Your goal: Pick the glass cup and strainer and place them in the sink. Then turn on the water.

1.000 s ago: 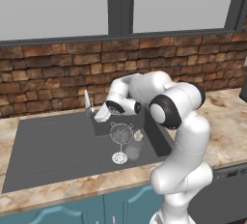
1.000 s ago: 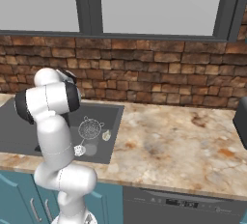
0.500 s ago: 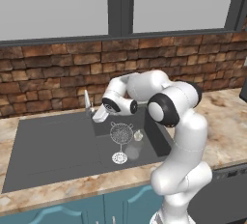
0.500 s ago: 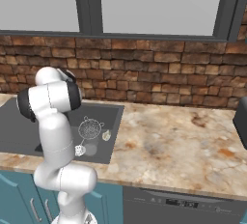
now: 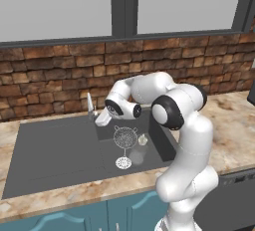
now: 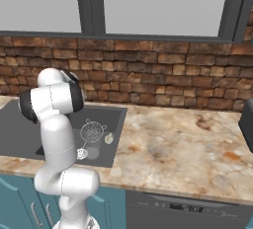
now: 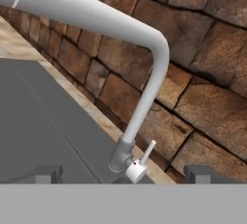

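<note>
From my remote station I look at the left base view first. On the left I see the desk (image 5: pixel 64 202), a beige marbled stone top, and the dark grey sink (image 5: pixel 55 150) is set into it. Behind it stands a wall of red-brown bricks (image 5: pixel 45 83), and above the wall there is a big window (image 5: pixel 55 6) with a dark frame. At the back edge of the sink stands the slim silver faucet (image 5: pixel 90 106). The gripper (image 5: pixel 101 120) is just beside the faucet base, and its fingers are spread wide with nothing gripped between them. More to the right, the strainer (image 5: pixel 125 137) lies inside the sink, and the glass cup (image 5: pixel 143 139) is just beside it on its right side, also in the sink. In front of them I see the round silver drain (image 5: pixel 123 163). Below the desk there are blue cabinet doors (image 5: pixel 74 220).

In the hand view the faucet (image 7: pixel 144 92) is very near, with its small lever (image 7: pixel 143 159) at the base, between the two dark finger tips. I see no stream from the faucet.
</note>
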You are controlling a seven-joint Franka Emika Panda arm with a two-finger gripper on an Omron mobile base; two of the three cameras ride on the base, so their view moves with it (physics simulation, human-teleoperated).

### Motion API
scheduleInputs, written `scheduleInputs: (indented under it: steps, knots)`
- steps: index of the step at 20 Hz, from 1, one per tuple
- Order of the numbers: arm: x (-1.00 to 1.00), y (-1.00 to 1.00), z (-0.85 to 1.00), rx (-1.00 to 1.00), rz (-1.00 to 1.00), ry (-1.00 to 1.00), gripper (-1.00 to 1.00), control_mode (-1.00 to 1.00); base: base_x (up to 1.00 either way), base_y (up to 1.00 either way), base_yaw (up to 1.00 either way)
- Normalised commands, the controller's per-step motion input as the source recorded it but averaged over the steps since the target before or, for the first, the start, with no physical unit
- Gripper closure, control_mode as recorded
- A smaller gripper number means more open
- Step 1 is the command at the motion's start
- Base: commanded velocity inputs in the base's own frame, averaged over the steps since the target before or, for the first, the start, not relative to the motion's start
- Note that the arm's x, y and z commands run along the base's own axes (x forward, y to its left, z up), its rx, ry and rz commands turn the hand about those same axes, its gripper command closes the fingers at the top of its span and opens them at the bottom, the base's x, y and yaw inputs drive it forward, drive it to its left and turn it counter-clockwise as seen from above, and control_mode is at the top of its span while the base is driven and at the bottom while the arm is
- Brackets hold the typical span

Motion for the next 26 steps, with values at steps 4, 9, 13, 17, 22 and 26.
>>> scheduleInputs:
  steps: [4, 9, 13, 17, 22, 26]
  knots:
    - [0.09, 0.0, 0.0, 0.0, 0.0, 0.0, -1.0, -1.0, 0.0, 0.0, 0.0]
    - [0.13, 0.0, 0.0, 0.0, 0.0, 0.0, -1.0, -1.0, 0.0, 0.0, 0.0]
    - [0.13, 0.0, 0.0, 0.0, 0.0, 0.0, -1.0, -1.0, 0.0, 0.0, 0.0]
    - [0.03, 0.0, 0.0, 0.0, 0.0, -0.01, -1.0, -1.0, 0.0, 0.0, 0.0]
    - [0.01, 0.03, 0.0, 0.0, 0.0, -0.03, -1.0, -1.0, 0.0, 0.0, 0.0]
    - [0.01, 0.13, -0.01, 0.0, 0.0, -0.02, -1.0, -1.0, 0.0, 0.0, 0.0]
